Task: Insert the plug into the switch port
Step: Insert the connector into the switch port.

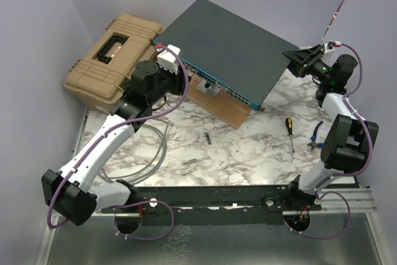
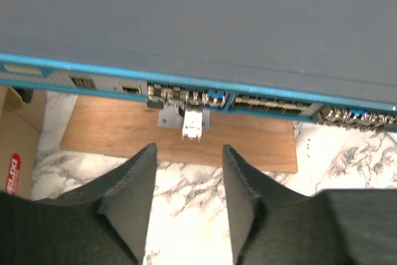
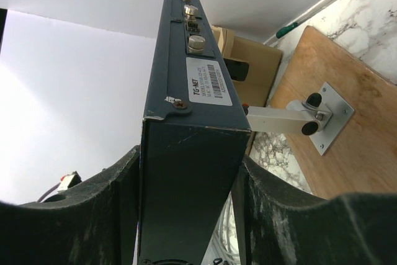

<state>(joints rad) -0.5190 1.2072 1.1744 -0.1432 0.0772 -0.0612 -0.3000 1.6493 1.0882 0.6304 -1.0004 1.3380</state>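
The switch point(image 1: 229, 44) is a flat dark grey-teal box, propped at a tilt over a wooden board point(image 1: 217, 108). Its blue face point(image 2: 260, 88) carries a row of small sockets. A small silvery plug point(image 2: 193, 123) sticks out of one socket near the middle of that row. My left gripper point(image 2: 189, 148) is open and empty, a short way back from the plug and in line with it; it also shows in the top view point(image 1: 180, 74). My right gripper point(image 1: 296, 60) is shut on the switch's far right corner, with its fingers point(image 3: 118, 197) on both flat sides.
A tan toolbox point(image 1: 115, 57) stands left of the switch. A metal bracket point(image 3: 322, 116) on the board holds the switch up. A screwdriver point(image 1: 289, 131) and pliers point(image 1: 316, 136) lie at the right. A grey cable coil point(image 1: 154, 153) and small metal parts point(image 1: 191, 164) lie on the marble.
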